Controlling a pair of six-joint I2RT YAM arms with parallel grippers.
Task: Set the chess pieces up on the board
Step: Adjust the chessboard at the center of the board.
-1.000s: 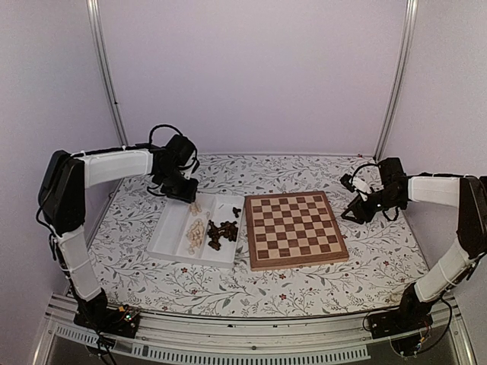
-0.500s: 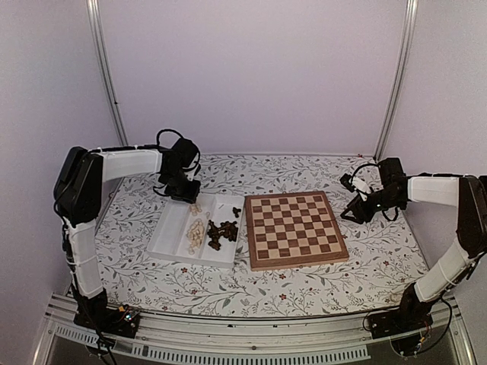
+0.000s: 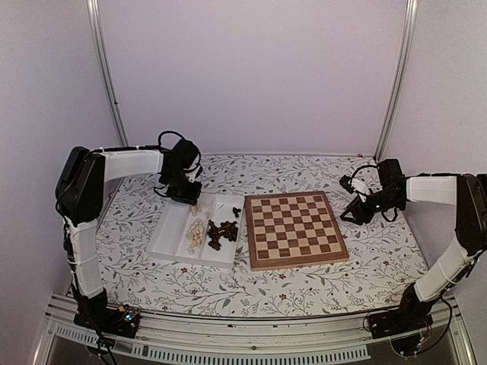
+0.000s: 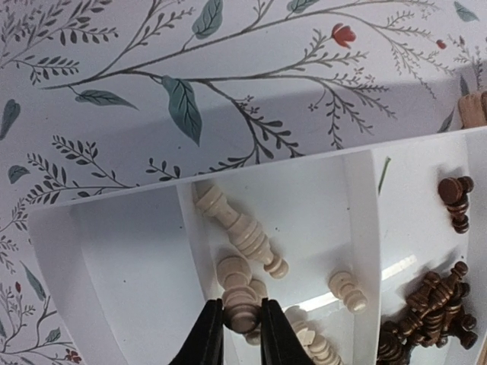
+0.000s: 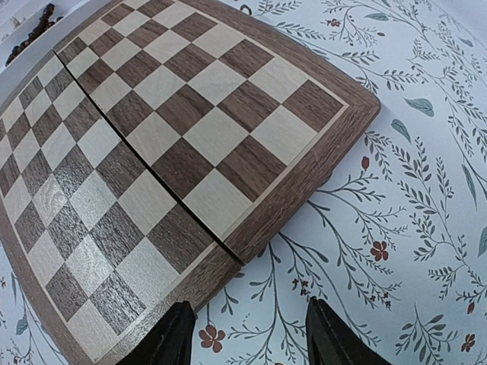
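Between the tips of my left gripper (image 4: pixel 242 341) sits one cream piece (image 4: pixel 240 308), both black fingers pressed against its sides, so I judge it pinched. It lies in the middle compartment of the tray (image 4: pixel 122 251). I expect it to be light and stiff, turned wood with a smooth round body that could twist or squirt out of a flat grip. The narrow waist above the base looks like the best hold, and a gentle squeeze should do. I cannot tell whether I have the waist or the base.

More cream pieces (image 4: pixel 243 232) crowd it from 12 to 3 o'clock, touching it, so a lift may drag a neighbour. Dark pieces (image 4: pixel 426 323) are heaped in the next compartment at 3 o'clock.

From above, the board (image 3: pixel 295 228) lies at 4 o'clock of this hand, just beside the tray, with no pieces on it.

My right gripper (image 5: pixel 247 342) hangs spread and holding nothing over the cloth (image 5: pixel 411 228), beside the middle of the board's right edge.
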